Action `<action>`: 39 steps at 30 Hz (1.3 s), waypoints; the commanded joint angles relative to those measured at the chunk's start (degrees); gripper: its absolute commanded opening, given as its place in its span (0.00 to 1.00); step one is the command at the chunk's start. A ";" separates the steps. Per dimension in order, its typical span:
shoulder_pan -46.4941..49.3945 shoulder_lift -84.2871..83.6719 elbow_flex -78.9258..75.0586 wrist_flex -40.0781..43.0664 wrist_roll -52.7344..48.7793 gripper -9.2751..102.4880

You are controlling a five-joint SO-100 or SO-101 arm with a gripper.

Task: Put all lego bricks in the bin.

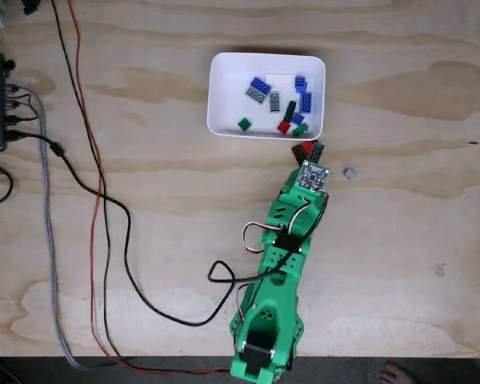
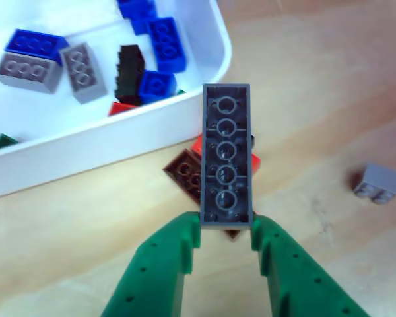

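Green plastic pincer [image 2: 226, 231] clamped on long dark-grey underside-up lego plate [image 2: 226, 155], long axis pointing ahead toward shallow white plastic bin [image 2: 119, 142], up-left.

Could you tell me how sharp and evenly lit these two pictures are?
Fixed view: even, soft light on the table, with a dark shadow along the far edge of the bin; small bricks look slightly soft. Other view: the dark grey plate in the end effector is fairly sharp, the bin wall is bright and nearly washed out, and the small grey brick is blurred.
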 commanded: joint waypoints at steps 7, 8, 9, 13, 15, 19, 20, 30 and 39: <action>-5.19 -20.21 -39.46 11.78 5.19 0.08; -4.83 -26.28 -45.00 12.22 5.45 0.08; -4.75 -32.08 -50.01 12.30 5.80 0.08; -4.48 -45.35 -62.40 15.47 6.24 0.10; -4.92 -44.56 -60.12 15.73 6.50 0.16; -7.29 -40.78 -53.88 16.00 8.44 0.27; -7.65 -40.08 -53.35 15.82 9.40 0.34; -8.96 -2.55 -29.00 39.90 6.86 0.28; -1.76 6.68 11.60 14.41 -9.32 0.27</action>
